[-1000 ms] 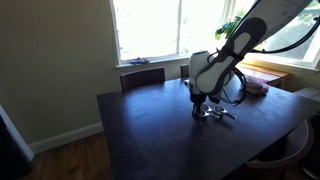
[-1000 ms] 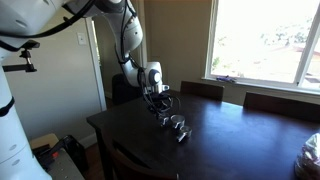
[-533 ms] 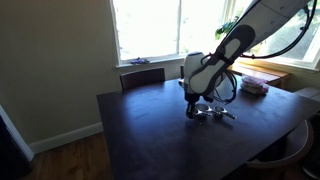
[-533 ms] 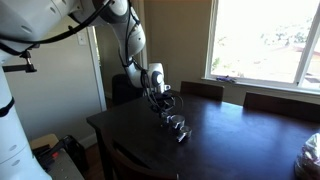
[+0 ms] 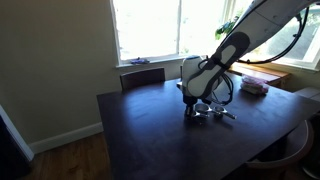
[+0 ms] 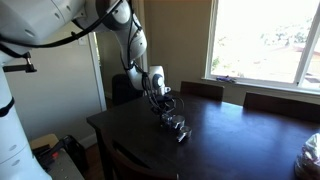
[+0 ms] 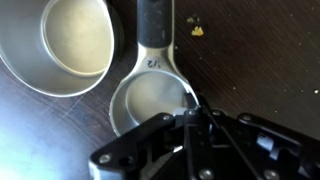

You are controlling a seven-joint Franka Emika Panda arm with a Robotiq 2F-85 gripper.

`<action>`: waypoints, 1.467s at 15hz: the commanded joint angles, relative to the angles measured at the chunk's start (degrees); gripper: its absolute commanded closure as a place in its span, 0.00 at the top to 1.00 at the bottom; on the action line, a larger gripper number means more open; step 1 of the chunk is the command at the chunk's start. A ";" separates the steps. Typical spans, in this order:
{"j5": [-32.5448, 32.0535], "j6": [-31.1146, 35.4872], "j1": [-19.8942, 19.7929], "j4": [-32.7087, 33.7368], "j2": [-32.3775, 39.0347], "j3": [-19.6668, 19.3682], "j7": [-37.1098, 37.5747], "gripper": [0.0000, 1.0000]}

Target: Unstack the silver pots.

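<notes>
In the wrist view a small silver pot with a dark handle pointing up lies on the dark table. A larger silver pot sits beside it at the top left. My gripper is at the small pot's rim, fingers closed together on its edge. In both exterior views the gripper is low over the table next to the shiny cluster of pots. How many pots are nested cannot be told.
The dark wooden table has chairs along its far side. A pinkish flat object lies near the window. A crumb lies on the table near the handle.
The arm has shifted a little sideways and lower toward the end of the pot cluster. The gripped pot has moved with the gripper.
</notes>
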 commanded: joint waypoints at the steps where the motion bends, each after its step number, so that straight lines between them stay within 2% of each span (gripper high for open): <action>1: -1.38 -1.46 -0.67 0.54 0.03 0.65 -0.80 0.01; 2: -1.61 -1.39 -0.56 0.23 -0.14 0.48 -0.61 0.01; 3: -1.75 -1.50 -0.45 -0.07 -0.42 0.32 -0.38 0.27; 5: -2.28 -0.98 -0.11 -0.90 -1.11 -0.12 0.22 0.36; 12: -2.26 -0.77 -0.84 -4.22 -4.60 0.30 0.33 0.82; 15: -2.14 -0.64 -1.00 -5.27 -6.03 0.37 0.47 0.98; 22: -1.99 -1.20 -0.70 -8.93 -10.80 -0.75 2.98 1.00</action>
